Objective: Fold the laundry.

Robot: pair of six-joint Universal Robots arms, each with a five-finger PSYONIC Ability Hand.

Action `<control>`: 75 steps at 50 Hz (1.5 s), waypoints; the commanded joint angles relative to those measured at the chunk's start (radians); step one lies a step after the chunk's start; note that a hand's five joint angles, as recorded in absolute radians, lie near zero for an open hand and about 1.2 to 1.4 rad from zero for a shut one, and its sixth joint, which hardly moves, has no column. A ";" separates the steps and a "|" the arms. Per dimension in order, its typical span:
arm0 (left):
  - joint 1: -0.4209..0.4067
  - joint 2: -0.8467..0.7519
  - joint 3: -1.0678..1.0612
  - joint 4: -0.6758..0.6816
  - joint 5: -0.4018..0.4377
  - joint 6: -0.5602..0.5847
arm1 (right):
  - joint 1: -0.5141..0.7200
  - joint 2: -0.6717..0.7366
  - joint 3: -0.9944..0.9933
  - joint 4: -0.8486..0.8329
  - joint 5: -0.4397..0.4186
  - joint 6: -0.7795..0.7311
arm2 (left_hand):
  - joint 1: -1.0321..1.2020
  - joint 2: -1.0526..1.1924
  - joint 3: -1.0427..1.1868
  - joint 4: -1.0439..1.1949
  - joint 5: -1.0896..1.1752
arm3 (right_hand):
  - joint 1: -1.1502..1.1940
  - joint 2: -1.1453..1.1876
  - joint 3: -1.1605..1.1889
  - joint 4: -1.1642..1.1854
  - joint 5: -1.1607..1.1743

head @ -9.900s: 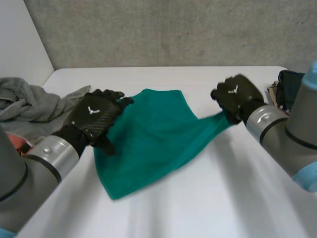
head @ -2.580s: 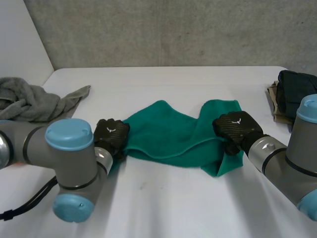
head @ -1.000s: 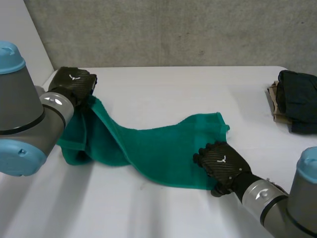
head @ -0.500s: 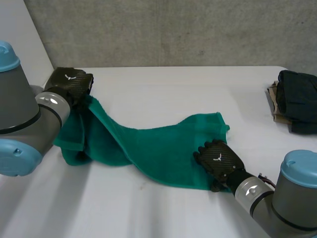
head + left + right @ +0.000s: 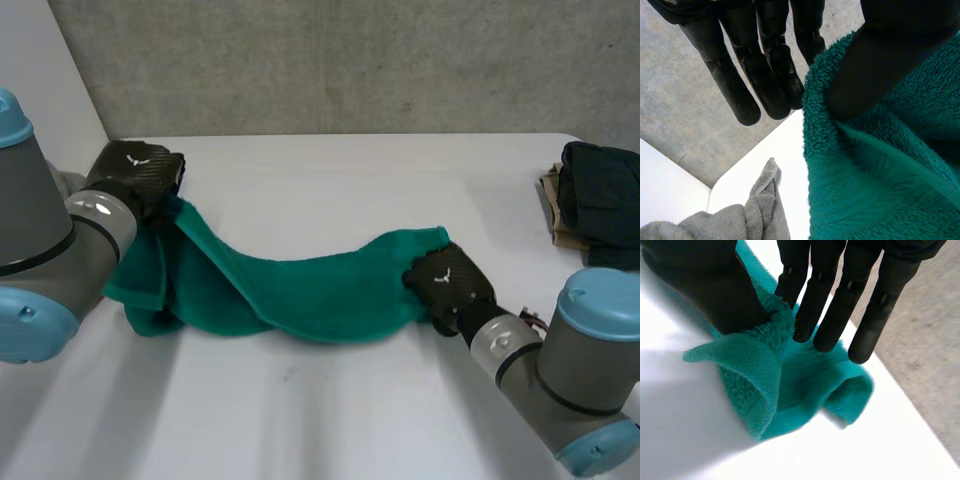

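Pinching opposite ends of your green towel (image 5: 300, 290) between thumb and fingers, left hand (image 5: 135, 170) sits upper left, right hand (image 5: 450, 285) centre right

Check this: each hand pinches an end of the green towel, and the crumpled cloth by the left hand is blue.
Not blue: the crumpled cloth by the left hand is grey, as the left wrist view shows. The rest holds.
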 commanded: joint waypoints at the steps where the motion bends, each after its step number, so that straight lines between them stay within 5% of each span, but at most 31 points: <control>1: 0.006 0.041 -0.034 -0.022 0.000 -0.001 | -0.006 -0.116 -0.060 0.038 0.058 0.023 | 0.258 0.200 0.207 0.197 0.259 | 0.282 0.249 0.254 0.250 0.262; 11: 0.014 0.280 -0.058 -0.199 0.098 -0.004 | -0.167 -0.427 -0.408 0.676 0.015 0.043 | 0.258 0.200 0.207 0.197 0.259 | 0.282 0.249 0.254 0.250 0.262; 17: 0.029 0.334 -0.038 -0.317 0.169 -0.014 | -0.224 -0.400 -0.558 0.959 -0.064 0.014 | 0.258 0.200 0.207 0.197 0.259 | 0.282 0.249 0.254 0.250 0.262; 21: 0.029 0.230 -0.031 -0.345 0.150 -0.009 | -0.181 -0.296 -0.580 0.993 -0.037 -0.070 | 0.258 0.200 0.207 0.197 0.259 | 0.282 0.249 0.254 0.250 0.262; 27: 0.028 0.035 0.026 -0.307 0.117 0.018 | -0.143 -0.085 -0.631 0.993 0.053 -0.154 | 0.258 0.200 0.207 0.197 0.259 | 0.282 0.249 0.254 0.250 0.262; 34: 0.031 -0.151 0.235 -0.059 0.117 0.069 | -0.091 0.117 -0.877 0.855 0.138 -0.054 | 0.258 0.200 0.207 0.197 0.259 | 0.282 0.249 0.254 0.250 0.262; 39: 0.037 -0.160 0.382 0.266 0.158 0.017 | -0.071 0.116 -1.055 0.526 0.158 0.117 | 0.258 0.200 0.207 0.197 0.259 | 0.282 0.249 0.254 0.250 0.262; 47: 0.037 -0.050 0.373 0.610 0.189 -0.164 | -0.077 -0.025 -0.941 -0.027 0.173 0.245 | 0.258 0.200 0.207 0.197 0.259 | 0.282 0.249 0.254 0.250 0.262; 62: 0.102 0.015 0.001 0.442 0.213 -0.164 | -0.134 -0.061 -0.620 0.144 0.063 0.187 | 0.258 0.200 0.207 0.197 0.259 | 0.282 0.249 0.254 0.250 0.262; 69: 0.111 -0.059 -0.217 0.510 0.273 -0.083 | -0.149 -0.036 -0.428 0.164 -0.012 0.167 | 0.258 0.200 0.207 0.197 0.259 | 0.282 0.249 0.254 0.250 0.262; 73: 0.128 -0.151 -0.296 0.586 0.288 0.006 | -0.150 0.010 -0.352 0.164 -0.026 0.119 | 0.101 0.043 0.049 0.040 0.101 | 0.282 0.249 0.254 0.250 0.262; 75: 0.137 -0.194 -0.320 0.607 0.288 0.067 | -0.155 0.035 -0.330 0.172 -0.026 0.080 | -0.163 -0.221 -0.214 -0.224 -0.162 | 0.282 0.249 0.254 0.250 0.262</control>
